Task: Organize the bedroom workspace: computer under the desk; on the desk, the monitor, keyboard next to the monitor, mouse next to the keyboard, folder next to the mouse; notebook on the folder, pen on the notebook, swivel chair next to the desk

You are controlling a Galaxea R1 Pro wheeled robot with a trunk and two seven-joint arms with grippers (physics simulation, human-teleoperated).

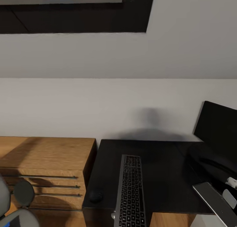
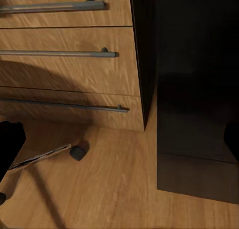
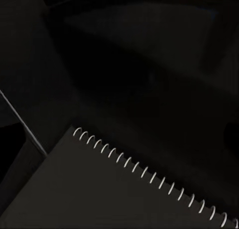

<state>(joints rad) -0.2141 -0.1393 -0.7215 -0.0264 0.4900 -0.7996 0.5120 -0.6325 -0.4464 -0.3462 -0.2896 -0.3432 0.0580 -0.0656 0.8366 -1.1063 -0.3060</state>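
Head view: grey wall [image 1: 98, 98] of the bedroom beneath a sloped ceiling with a dark-framed skylight [image 1: 75, 13]. Glossy black desk [image 1: 164, 161] abuts a low wooden drawer cabinet [image 1: 46, 158] standing to its left. The monitor [image 1: 219, 130] stands on the desk at the right edge of the picture; the keyboard [image 1: 131, 190] lies lengthwise near the desk's middle, its near end overhanging the front edge; the mouse [image 1: 95, 196] rests just left of it, near the desk's front left corner. Part of the swivel chair [image 1: 16, 217] appears at lower left, a castor [image 2: 76, 153] on the plank floor [image 2: 114, 189]. Right wrist view: a dark spiral-bound notebook [image 3: 99, 189]. Neither gripper's jaw state can be told.
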